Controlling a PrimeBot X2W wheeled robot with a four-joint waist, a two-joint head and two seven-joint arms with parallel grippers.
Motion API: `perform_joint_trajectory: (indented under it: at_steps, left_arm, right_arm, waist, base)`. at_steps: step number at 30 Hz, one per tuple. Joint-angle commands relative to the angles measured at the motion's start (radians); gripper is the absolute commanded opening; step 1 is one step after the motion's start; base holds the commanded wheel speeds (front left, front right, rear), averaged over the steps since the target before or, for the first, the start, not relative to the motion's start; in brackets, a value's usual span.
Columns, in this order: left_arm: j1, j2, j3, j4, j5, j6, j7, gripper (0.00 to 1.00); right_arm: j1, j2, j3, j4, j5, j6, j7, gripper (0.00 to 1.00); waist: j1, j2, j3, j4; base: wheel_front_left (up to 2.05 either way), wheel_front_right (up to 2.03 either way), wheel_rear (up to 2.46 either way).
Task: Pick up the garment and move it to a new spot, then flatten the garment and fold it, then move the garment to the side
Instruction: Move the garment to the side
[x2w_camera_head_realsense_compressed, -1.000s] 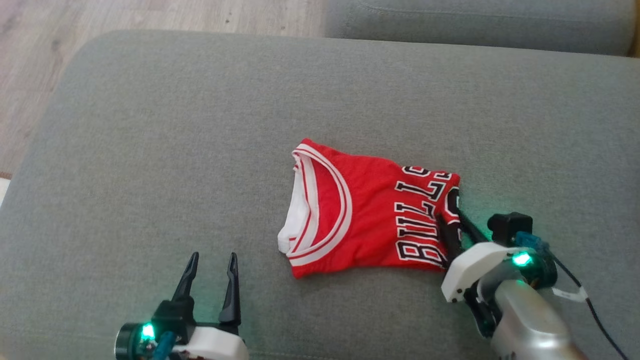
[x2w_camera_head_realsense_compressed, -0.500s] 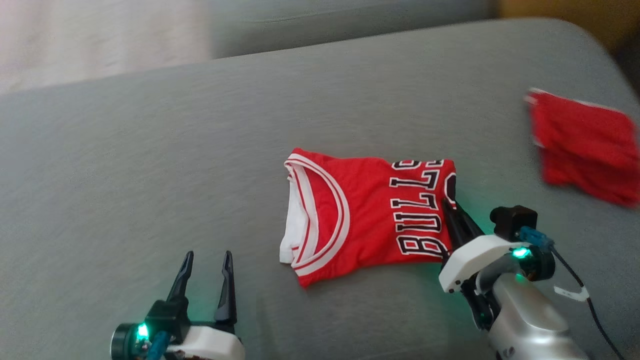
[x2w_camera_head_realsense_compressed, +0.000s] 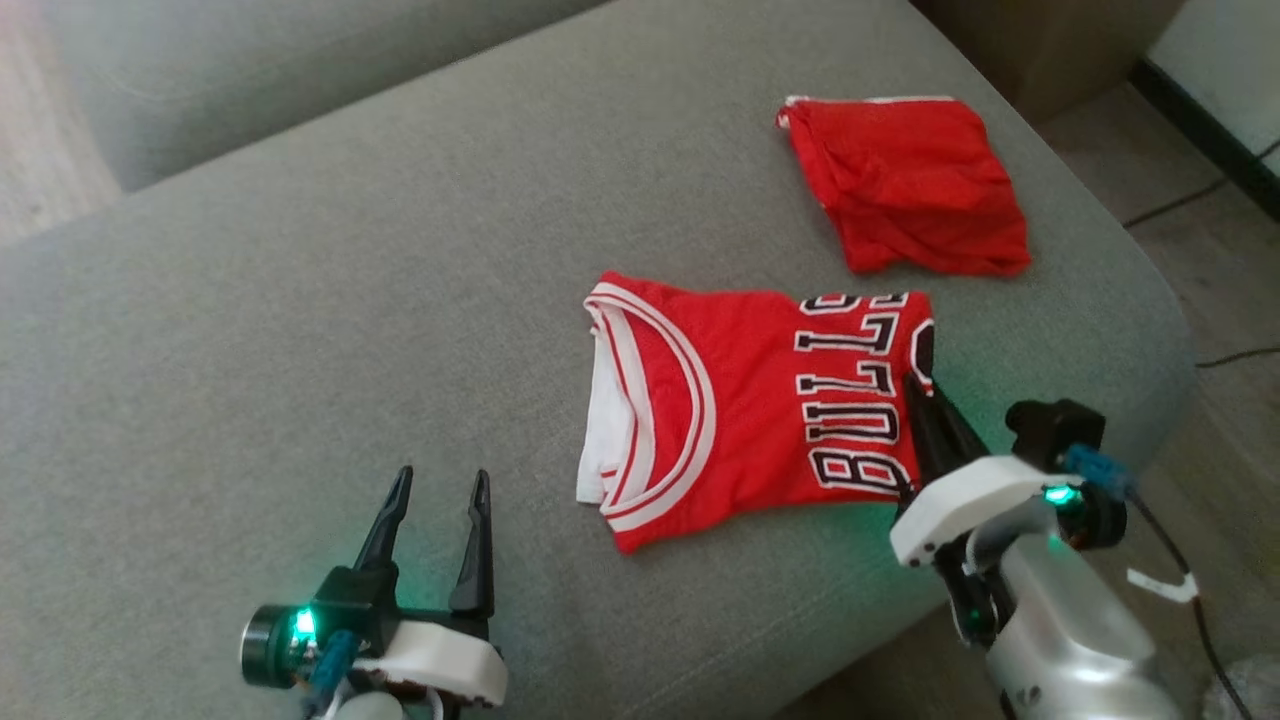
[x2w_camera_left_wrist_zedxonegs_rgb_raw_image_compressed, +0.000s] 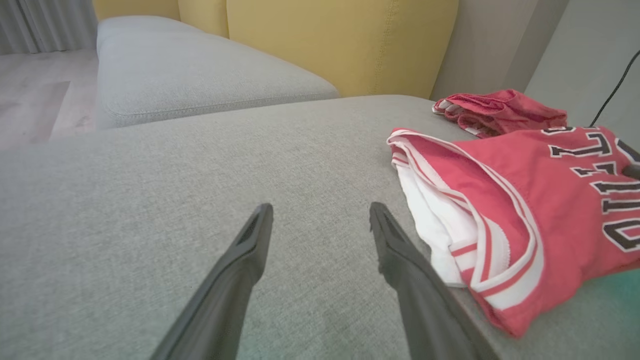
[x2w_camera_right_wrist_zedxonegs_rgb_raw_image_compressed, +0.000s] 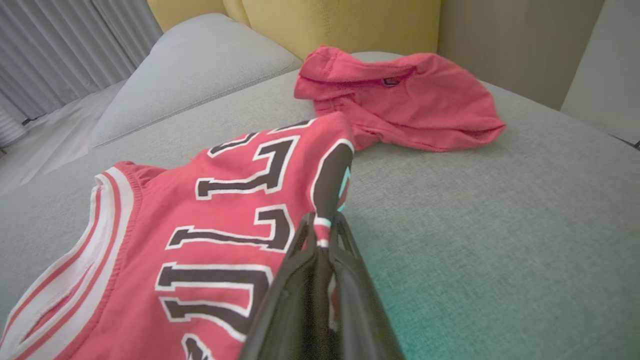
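The jersey (x2w_camera_head_realsense_compressed: 750, 400) lies folded near the middle of the grey cushion (x2w_camera_head_realsense_compressed: 300, 300), toward its right side. Its white-striped collar points to the robot's left, and the black "BULLS" lettering runs along its right part. In the left wrist view the jersey (x2w_camera_left_wrist_zedxonegs_rgb_raw_image_compressed: 525, 210) shows layered edges at the collar, with white fabric below the red. In the right wrist view the jersey (x2w_camera_right_wrist_zedxonegs_rgb_raw_image_compressed: 200, 225) has its right edge drawn up slightly off the cushion.

The right end effector (x2w_camera_head_realsense_compressed: 915, 385) is clenched on that right edge, beside the lettering. In the right wrist view the right end effector (x2w_camera_right_wrist_zedxonegs_rgb_raw_image_compressed: 322, 220) has its two dark fingers pressed together, with a strip of red and white fabric pinched between the tips.

The left end effector (x2w_camera_head_realsense_compressed: 442, 475) is released, its fingers spread apart, low over bare cushion. It stands to the left of the jersey's collar and does not touch it. The left wrist view puts the left end effector (x2w_camera_left_wrist_zedxonegs_rgb_raw_image_compressed: 321, 210) just beside the collar.

A second red cloth (x2w_camera_head_realsense_compressed: 910, 185) lies crumpled beyond the jersey, near the cushion's far right corner, close to the jersey; whether they touch I cannot tell.

Another grey cushion (x2w_camera_left_wrist_zedxonegs_rgb_raw_image_compressed: 200, 75) sits beyond the first, before a yellow backrest (x2w_camera_left_wrist_zedxonegs_rgb_raw_image_compressed: 325, 40). A dark cable (x2w_camera_head_realsense_compressed: 1235, 355) crosses the floor (x2w_camera_head_realsense_compressed: 1230, 300) to the right.
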Motion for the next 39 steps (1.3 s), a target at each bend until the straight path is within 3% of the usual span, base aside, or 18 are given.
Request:
perform_joint_trajectory:
  at_steps: [1,8,14,17,18,19,23,28,32,39]
  left_arm:
    - [-0.028,0.002,0.024,-0.019,0.006,-0.003,-0.008,1.0]
    - [-0.03,0.002,0.031,0.0,0.029,-0.012,-0.008,1.0]
    - [-0.045,0.002,0.039,0.004,0.042,-0.017,-0.008,1.0]
    - [-0.052,0.002,0.039,0.001,0.045,-0.017,-0.008,1.0]
    - [-0.056,0.002,0.039,0.0,0.046,-0.016,-0.008,1.0]
    - [-0.058,0.002,0.041,-0.001,0.047,-0.015,-0.008,1.0]
    - [-0.06,0.002,0.047,-0.004,0.048,-0.012,-0.008,1.0]
    - [-0.055,0.002,0.072,-0.006,0.045,0.0,-0.008,1.0]
    - [-0.047,0.002,0.09,-0.015,0.04,0.014,-0.008,1.0]
    - [-0.035,0.002,0.119,-0.023,0.029,0.037,-0.008,1.0]
  right_arm:
    - [-0.063,0.0,0.01,-0.038,-0.008,0.003,-0.014,0.0]
    - [-0.291,-0.025,-0.055,-0.011,-0.118,0.003,-0.013,0.0]
    - [-0.454,-0.171,-0.199,0.095,-0.247,0.003,0.019,0.0]
    - [-0.49,-0.257,-0.32,0.152,-0.345,0.003,0.025,0.0]
    - [-0.494,-0.275,-0.36,0.165,-0.384,0.003,0.026,0.68]
    - [-0.497,-0.279,-0.397,0.177,-0.416,0.003,0.029,1.0]
    - [-0.5,-0.255,-0.479,0.172,-0.476,0.003,0.009,1.0]
    - [-0.464,-0.139,-0.51,0.106,-0.517,0.003,-0.012,1.0]
    - [-0.382,-0.052,-0.461,-0.035,-0.464,0.003,-0.013,1.0]
    - [-0.142,-0.005,-0.285,-0.25,-0.366,0.003,-0.014,1.0]
  waist:
    - [0.0,0.0,0.017,-0.004]
    - [0.0,0.0,0.046,0.044]
    - [0.0,0.0,0.074,0.104]
    - [0.0,0.0,0.086,0.134]
    - [0.0,0.0,0.09,0.144]
    - [0.0,0.0,0.092,0.151]
    - [0.0,0.0,0.095,0.169]
    - [0.0,0.0,0.083,0.188]
    - [0.0,0.0,0.066,0.217]
    - [0.0,0.0,0.026,0.308]
  base:
    - [0.0,0.0,0.0]
    - [0.0,0.0,0.0]
    - [0.0,0.0,0.0]
    - [0.0,0.0,0.0]
    - [0.0,0.0,0.0]
    - [0.0,0.0,0.0]
    - [0.0,0.0,0.0]
    - [0.0,0.0,0.0]
    - [0.0,0.0,0.0]
    - [0.0,0.0,0.0]
